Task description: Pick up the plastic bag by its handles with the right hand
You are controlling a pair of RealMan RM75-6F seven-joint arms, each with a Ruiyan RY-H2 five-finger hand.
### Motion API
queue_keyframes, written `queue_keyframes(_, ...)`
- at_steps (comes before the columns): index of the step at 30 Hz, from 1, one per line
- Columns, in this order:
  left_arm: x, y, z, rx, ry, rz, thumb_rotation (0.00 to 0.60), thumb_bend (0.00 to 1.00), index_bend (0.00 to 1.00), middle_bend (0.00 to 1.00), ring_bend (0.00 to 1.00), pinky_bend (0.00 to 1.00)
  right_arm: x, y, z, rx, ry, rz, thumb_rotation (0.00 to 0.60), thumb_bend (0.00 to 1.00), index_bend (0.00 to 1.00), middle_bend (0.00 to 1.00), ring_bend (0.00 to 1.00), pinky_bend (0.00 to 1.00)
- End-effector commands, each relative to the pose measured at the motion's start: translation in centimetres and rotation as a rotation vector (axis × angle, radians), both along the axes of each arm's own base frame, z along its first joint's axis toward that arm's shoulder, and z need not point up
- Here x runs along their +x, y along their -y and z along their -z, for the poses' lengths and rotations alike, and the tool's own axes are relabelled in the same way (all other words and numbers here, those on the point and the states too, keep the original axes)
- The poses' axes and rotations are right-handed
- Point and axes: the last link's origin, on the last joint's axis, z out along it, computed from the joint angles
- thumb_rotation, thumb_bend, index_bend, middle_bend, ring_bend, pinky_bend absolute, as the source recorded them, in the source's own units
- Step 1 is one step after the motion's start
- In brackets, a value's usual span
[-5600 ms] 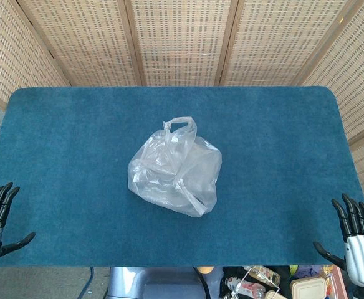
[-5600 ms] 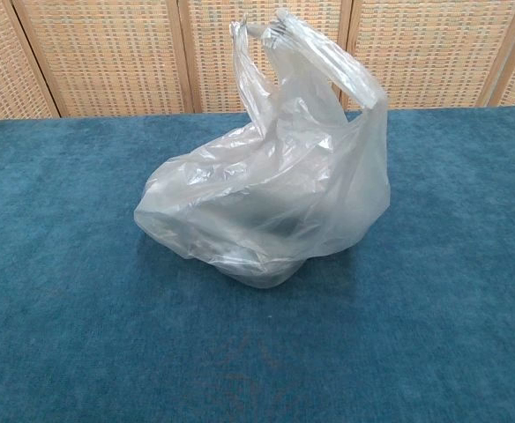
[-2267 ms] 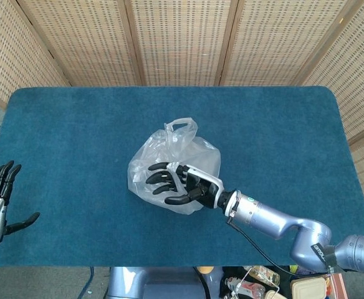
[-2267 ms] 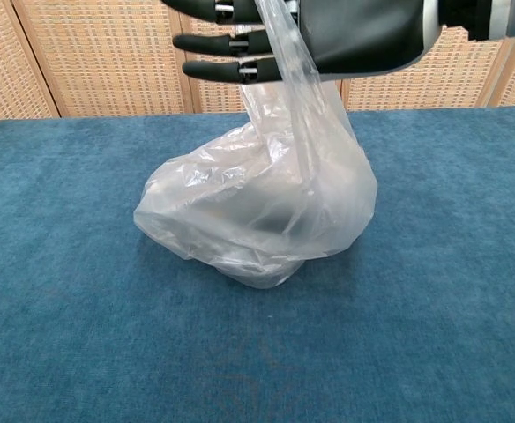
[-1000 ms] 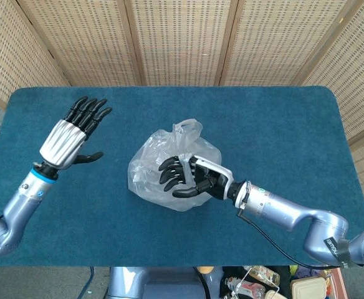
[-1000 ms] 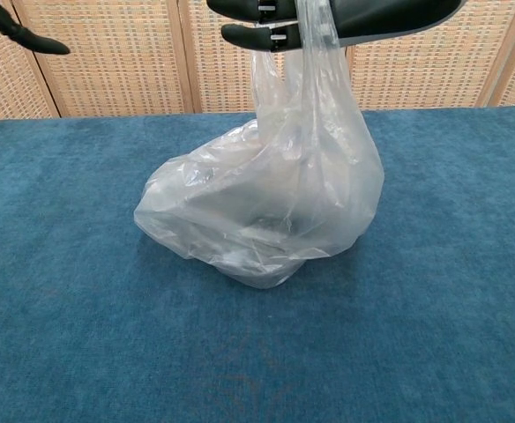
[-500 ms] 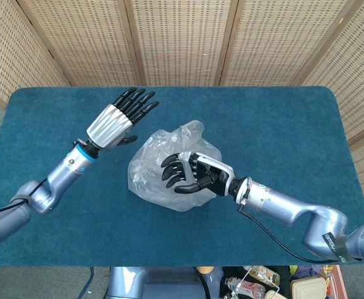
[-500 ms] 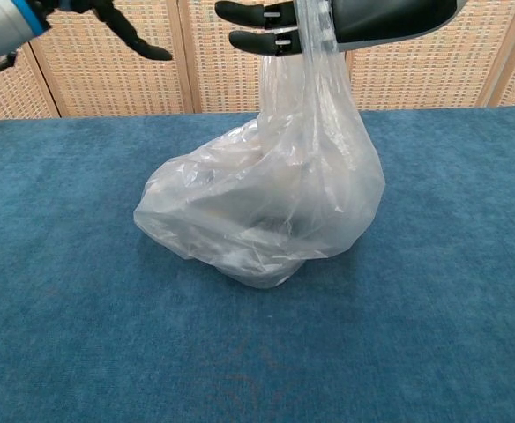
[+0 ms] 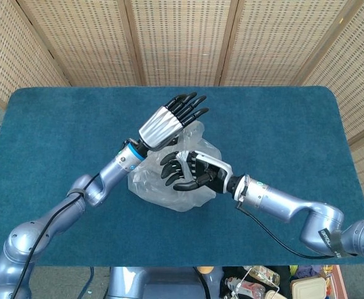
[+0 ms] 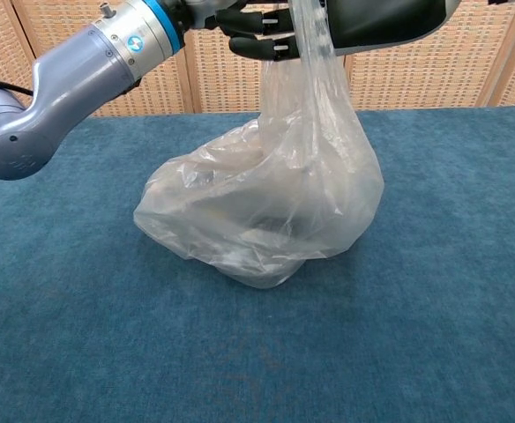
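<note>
Right hand (image 9: 191, 173) sits over the middle of the plastic bag (image 9: 163, 187), palm toward the camera in the head view, its dark fingers (image 9: 171, 169) curled partway in. In the chest view the bag's handles (image 10: 310, 35) rise in a stretched band of film straight up to the underside of that hand at the top edge of the frame, so the film looks hooked or caught there; whether the fingers are truly closed round the handles cannot be told, since the contact is cut off by the frame edge. The bag's body still rests on the blue table (image 9: 282, 137), slumped and wide at the base, roughly at the table's centre, with something dark and indistinct inside. The left hand (image 9: 169, 121) reaches in from the near left with its fingers straight and spread, holding nothing, hovering just above the upper end of the bag close to the right hand; touch cannot be confirmed. My reading is that the step in hand is securing the handles, with the lift barely begun: the neck is taut but the load has not left the table. The next move calls for the right hand to firm its hold on both loops and rise steadily, and for the left hand to keep clear of the film. Thin plastic may slip off smooth fingers if only one loop is caught.
</note>
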Motion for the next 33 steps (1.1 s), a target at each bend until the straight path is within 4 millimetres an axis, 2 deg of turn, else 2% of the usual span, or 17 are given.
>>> queue_keyframes(1, 1.1, -0.2, 0.7, -0.01, -0.001, 0.002, 0.6, 0.29, 0.22, 0.0, 0.0, 0.17, -0.1, 0.1, 0.0, -0.003, -0.005, 0.002, 0.6, 0.01, 0.35, 0.45, 0.33, 0.34)
queue_keyframes(7, 2.1, -0.1, 1.0, 0.003, -0.019, 0.039, 0.6, 0.33, 0.58, 0.0, 0.0, 0.17, -0.1, 0.3, -0.1, -0.011, -0.008, 0.005, 0.6, 0.02, 0.35, 0.45, 0.33, 0.34)
queue_keyframes(10, 2.3, -0.2, 1.1, 0.006, -0.013, 0.034, 0.6, 0.37, 0.7, 0.01, 0.0, 0.17, 0.1, 0.3, -0.2, -0.014, -0.007, 0.001, 0.6, 0.02, 0.35, 0.45, 0.33, 0.34)
queue_keyframes(13, 2.2, -0.1, 1.1, 0.007, -0.009, 0.034, 0.6, 0.4, 0.77, 0.03, 0.01, 0.17, 0.3, 0.1, -0.3, -0.016, -0.009, -0.007, 0.6, 0.02, 0.35, 0.45, 0.33, 0.34)
queue_keyframes(17, 1.7, -0.1, 0.8, 0.018, 0.004, 0.032, 0.6, 0.42, 0.8, 0.04, 0.02, 0.18, 0.4, 0.0, -0.6, -0.024, -0.014, -0.005, 0.6, 0.02, 0.35, 0.45, 0.33, 0.34)
queue_keyframes(22, 0.3, -0.3, -0.6, 0.03, 0.026, 0.032, 0.6, 0.41, 0.8, 0.05, 0.02, 0.18, 0.1, 0.3, -0.4, -0.028, -0.022, 0.017, 0.6, 0.02, 0.35, 0.45, 0.33, 0.34)
queue_keyframes(25, -0.8, -0.1, -1.7, 0.029, 0.051, 0.048, 0.6, 0.41, 0.8, 0.05, 0.02, 0.18, -0.3, 0.7, -0.3, -0.033, -0.022, 0.043, 0.6, 0.02, 0.35, 0.45, 0.33, 0.34)
queue_keyframes(33, -4.4, 0.2, -6.4, 0.081, 0.075, 0.097, 0.6, 0.41, 0.8, 0.06, 0.03, 0.18, -1.8, 1.9, -0.3, -0.062, -0.019, 0.111, 0.6, 0.03, 0.35, 0.45, 0.33, 0.34)
